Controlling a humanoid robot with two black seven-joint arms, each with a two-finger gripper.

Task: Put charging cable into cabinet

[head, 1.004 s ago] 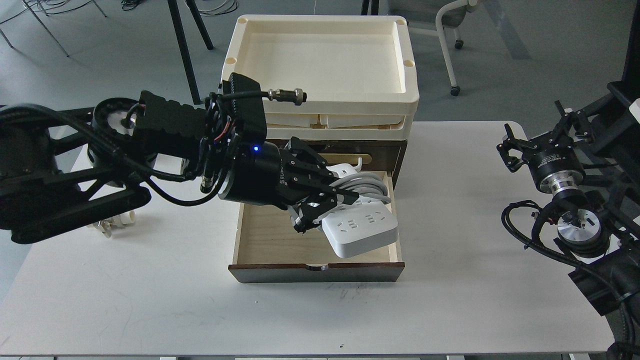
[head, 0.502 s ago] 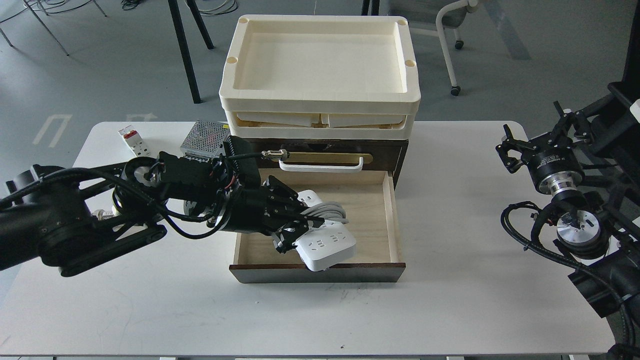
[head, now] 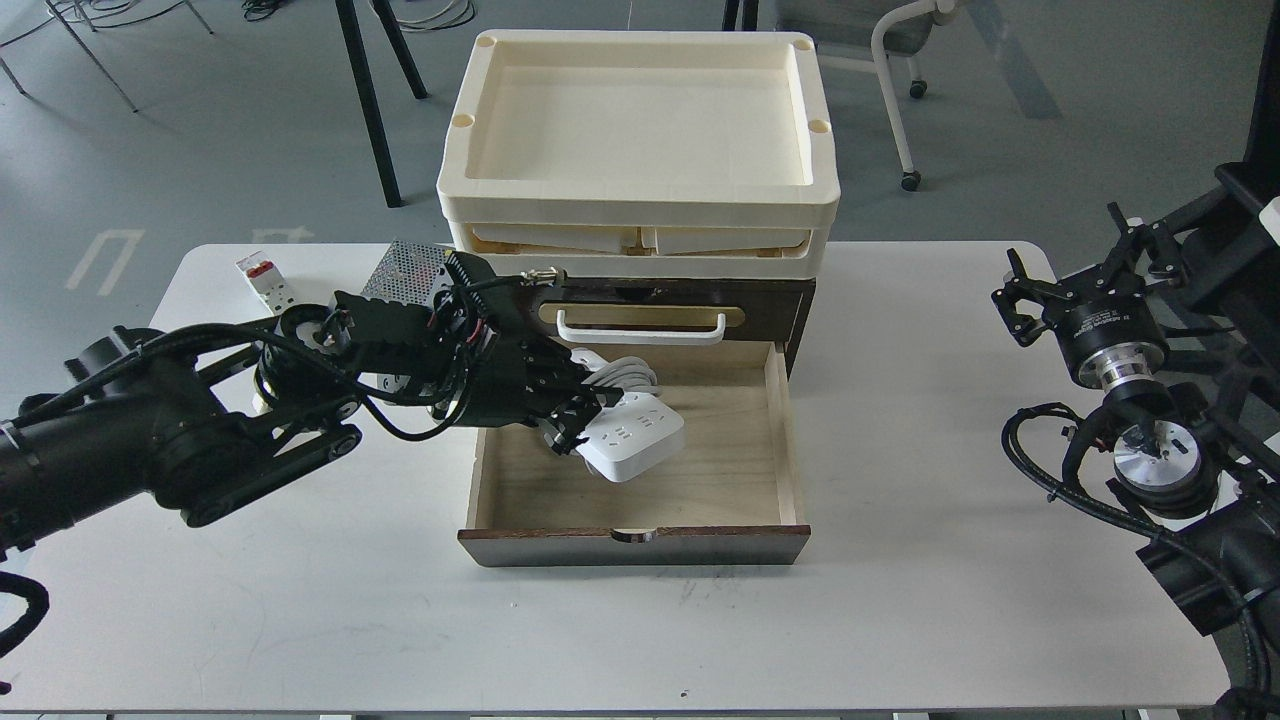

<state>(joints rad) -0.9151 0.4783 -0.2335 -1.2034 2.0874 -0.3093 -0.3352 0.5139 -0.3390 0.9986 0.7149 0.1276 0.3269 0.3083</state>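
Note:
The charging cable [head: 632, 440], a white power strip with its cord coiled around it, hangs tilted inside the open pale wood drawer [head: 720, 480], toward its back left. My left gripper [head: 578, 408] is shut on it, reaching in over the drawer's left wall. The cabinet [head: 765, 300] is a small dark brown unit with a white handle [head: 640, 330] on a brass plate above the pulled-out drawer. My right gripper [head: 1018, 292] is open and empty, held above the table's right side, far from the cabinet.
Stacked cream plastic trays [head: 640, 205] sit on top of the cabinet. A perforated metal box [head: 405, 265] and a small white breaker with a red switch [head: 266, 278] lie at the table's back left. The drawer front [head: 635, 546] juts toward the table's near edge.
My left arm has come down and moved left and back with the charging cable, from above the drawer's right half into its back left. The right arm has not moved.

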